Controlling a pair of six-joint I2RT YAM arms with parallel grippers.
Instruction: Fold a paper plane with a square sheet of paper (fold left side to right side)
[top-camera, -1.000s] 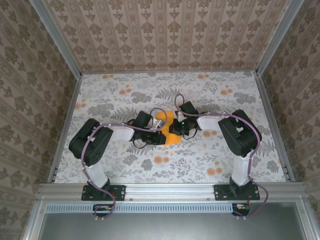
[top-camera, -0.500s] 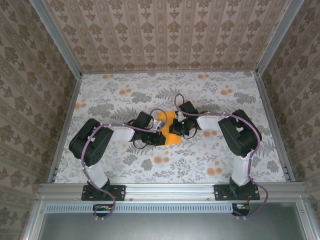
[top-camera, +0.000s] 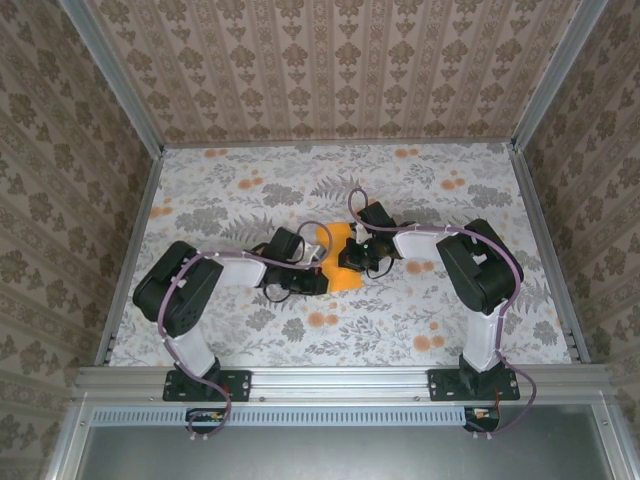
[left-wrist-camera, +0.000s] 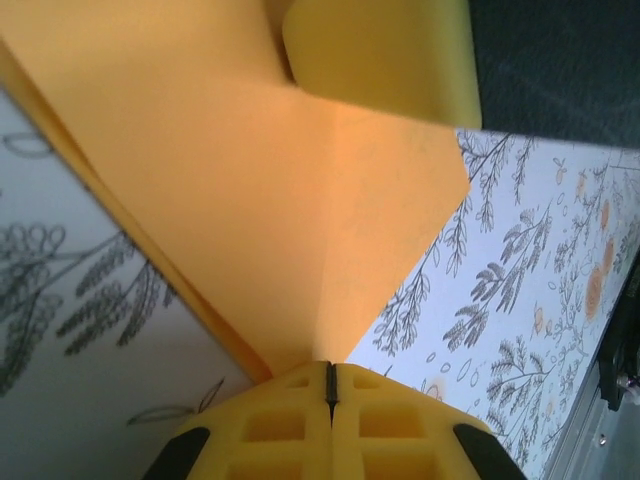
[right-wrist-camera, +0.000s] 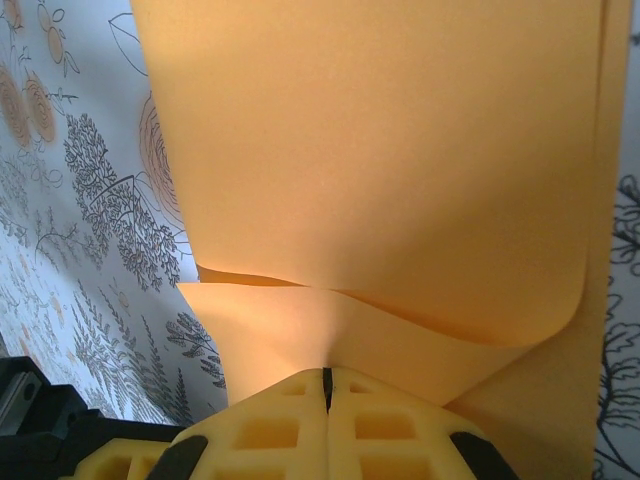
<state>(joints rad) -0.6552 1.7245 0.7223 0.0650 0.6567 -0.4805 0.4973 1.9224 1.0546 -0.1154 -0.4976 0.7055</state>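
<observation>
right wrist: curled, layered orange sheet (right-wrist-camera: 380, 180)

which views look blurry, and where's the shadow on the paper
left wrist: paper close and soft, darker right of its crease; right wrist: shadow band under the paper's curled edge, table print crisp; top external: even light, sharp, no glare

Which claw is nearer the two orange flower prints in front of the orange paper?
Left. The left claw, shut on the orange paper, sits just behind the flower prints; the right claw grips it farther back and rightward.
</observation>
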